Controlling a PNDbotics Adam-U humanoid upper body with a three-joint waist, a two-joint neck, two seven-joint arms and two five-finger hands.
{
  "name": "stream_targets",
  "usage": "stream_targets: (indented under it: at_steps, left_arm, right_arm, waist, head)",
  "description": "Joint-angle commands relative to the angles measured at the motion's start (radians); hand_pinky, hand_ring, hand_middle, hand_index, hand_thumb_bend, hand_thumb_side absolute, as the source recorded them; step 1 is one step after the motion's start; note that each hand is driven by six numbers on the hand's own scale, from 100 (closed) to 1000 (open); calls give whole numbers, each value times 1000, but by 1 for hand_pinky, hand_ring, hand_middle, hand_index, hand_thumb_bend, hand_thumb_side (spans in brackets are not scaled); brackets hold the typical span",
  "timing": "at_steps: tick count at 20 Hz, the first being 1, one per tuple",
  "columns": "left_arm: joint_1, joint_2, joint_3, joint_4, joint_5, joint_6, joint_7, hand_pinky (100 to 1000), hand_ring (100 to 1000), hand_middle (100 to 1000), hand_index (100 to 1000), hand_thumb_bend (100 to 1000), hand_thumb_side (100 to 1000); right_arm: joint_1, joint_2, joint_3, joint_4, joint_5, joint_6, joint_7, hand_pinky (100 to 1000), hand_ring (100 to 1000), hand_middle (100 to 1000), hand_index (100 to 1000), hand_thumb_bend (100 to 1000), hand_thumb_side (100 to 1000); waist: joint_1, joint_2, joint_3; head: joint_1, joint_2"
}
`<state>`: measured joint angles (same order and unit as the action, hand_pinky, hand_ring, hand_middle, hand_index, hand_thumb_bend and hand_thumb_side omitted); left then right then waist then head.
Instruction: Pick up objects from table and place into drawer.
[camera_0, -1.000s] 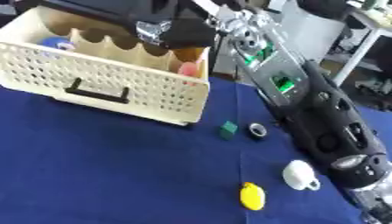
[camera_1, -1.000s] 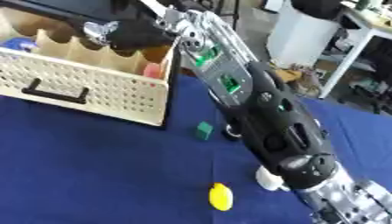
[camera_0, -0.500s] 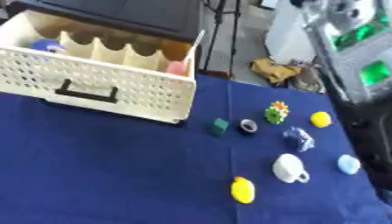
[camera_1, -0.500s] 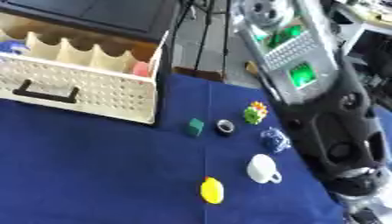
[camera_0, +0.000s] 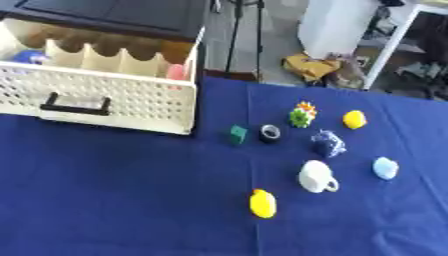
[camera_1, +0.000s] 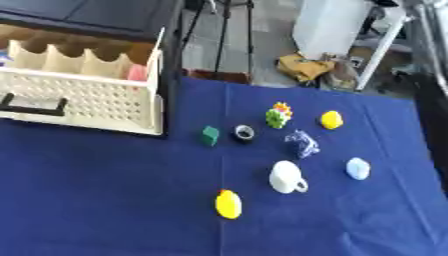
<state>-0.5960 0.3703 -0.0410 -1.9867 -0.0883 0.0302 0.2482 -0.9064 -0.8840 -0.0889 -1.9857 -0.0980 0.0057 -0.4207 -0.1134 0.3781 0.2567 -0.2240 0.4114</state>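
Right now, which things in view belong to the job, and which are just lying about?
Job: cream perforated drawer; small green block; dark ring; white mug; yellow oval toy; pale blue lump.

Lying about: mustard cloth on the floor; white cabinet.

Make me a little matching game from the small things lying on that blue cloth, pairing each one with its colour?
Things:
1. mug
2. cube
3. oval lump nearest the camera
4. ring-shaped roll

Colours:
A. yellow
B. black with a pale centre
C. white
D. green

Pairs: 1-C, 2-D, 3-A, 4-B
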Motion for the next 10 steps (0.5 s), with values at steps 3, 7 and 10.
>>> stream_targets:
  at_steps: [3, 7, 10]
  left_arm:
    - [-1, 25, 30, -13, 2, -23, 47, 601, 810, 824, 919, 100, 1000]
    - [-2, 23, 43, -13, 13, -50, 88, 600, 805, 825, 934, 100, 1000]
    - [-3, 22, 48, -13, 23, -75, 115, 600, 801, 825, 936, 100, 1000]
  right_arm:
    - [94, -48, -70, -14, -34, -174, -103, 539, 712, 648, 787, 100, 945]
    - [184, -10, -103, -14, 73, -319, -203, 557, 726, 670, 804, 100, 965]
    - [246, 27, -95, -14, 165, -377, -282, 562, 722, 663, 797, 100, 949]
  waist:
    - [35, -27, -28]
    - [57, -23, -54]
    - [75, -21, -67]
  head:
    - [69, 14]
    - [111, 19]
    - [133, 23]
